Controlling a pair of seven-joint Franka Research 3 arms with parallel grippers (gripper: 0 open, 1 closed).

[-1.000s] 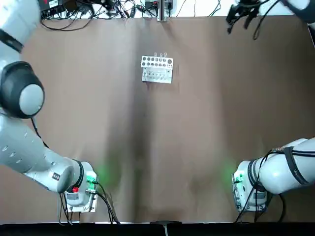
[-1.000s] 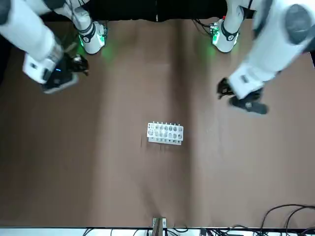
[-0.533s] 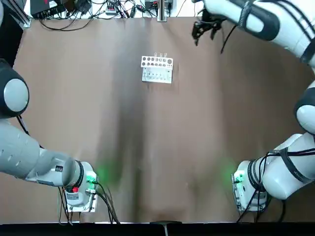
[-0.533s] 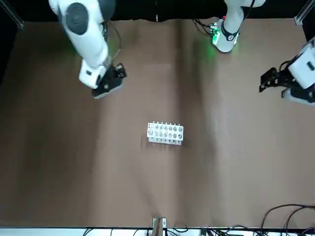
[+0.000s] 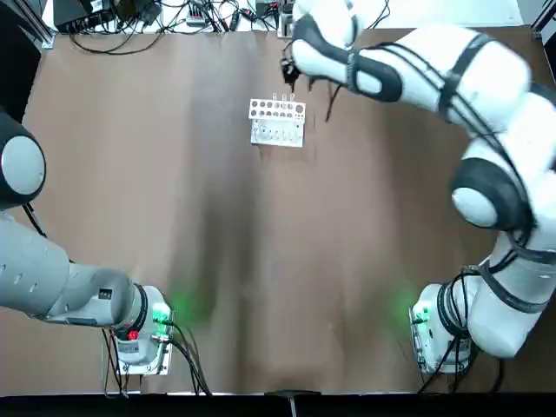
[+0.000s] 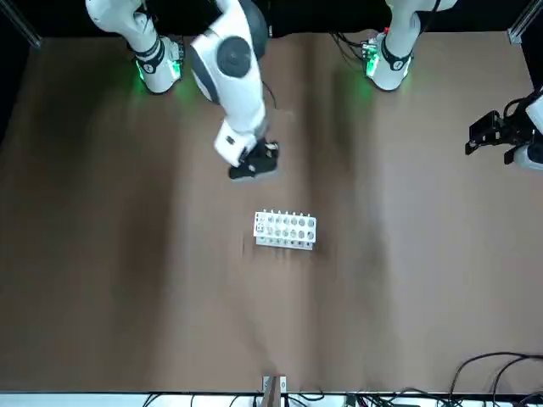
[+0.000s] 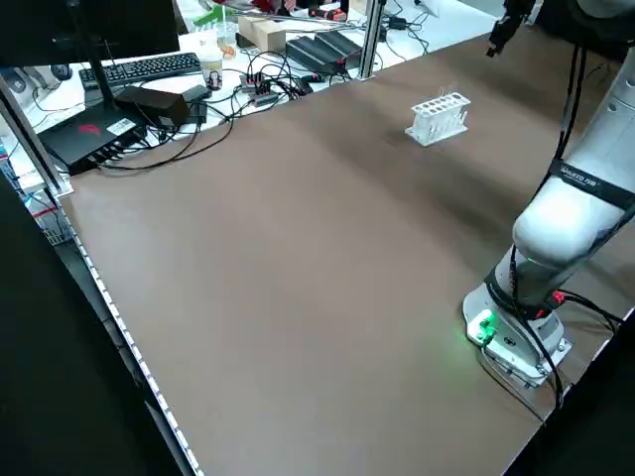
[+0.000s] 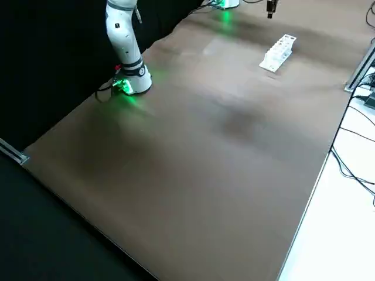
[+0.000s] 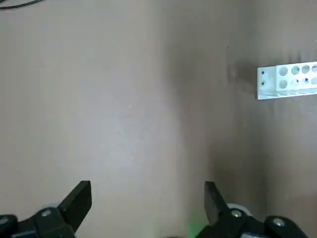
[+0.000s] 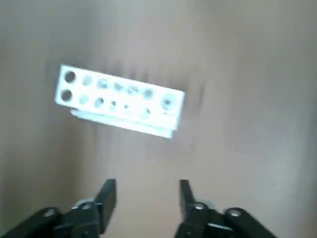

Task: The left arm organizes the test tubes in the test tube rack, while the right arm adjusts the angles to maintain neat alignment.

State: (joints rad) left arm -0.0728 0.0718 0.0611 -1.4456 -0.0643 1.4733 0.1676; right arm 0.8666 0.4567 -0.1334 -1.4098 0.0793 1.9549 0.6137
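The white test tube rack (image 5: 277,122) stands on the brown table at the far middle, also seen in the front view (image 6: 285,230). Thin clear test tubes (image 5: 283,97) rise from its far row. My right gripper (image 6: 253,163) hovers just beyond the rack's far side, a little to the rack's right. Its wrist view shows the right gripper (image 10: 146,193) open and empty, with the rack (image 10: 119,101) ahead. My left gripper (image 6: 485,141) hangs far off at the table's left edge. In its wrist view the left gripper (image 9: 147,198) is open and empty, the rack (image 9: 287,82) distant.
Cables, a keyboard (image 7: 144,67) and boxes lie beyond the table's far edge. A metal post (image 5: 284,19) stands at the far middle edge, close behind the right gripper. Arm bases (image 5: 139,334) glow green at the near corners.
The right arm has swung from the far right corner across to the rack. The left arm has pulled out to the table's left edge and now holds nearly still.
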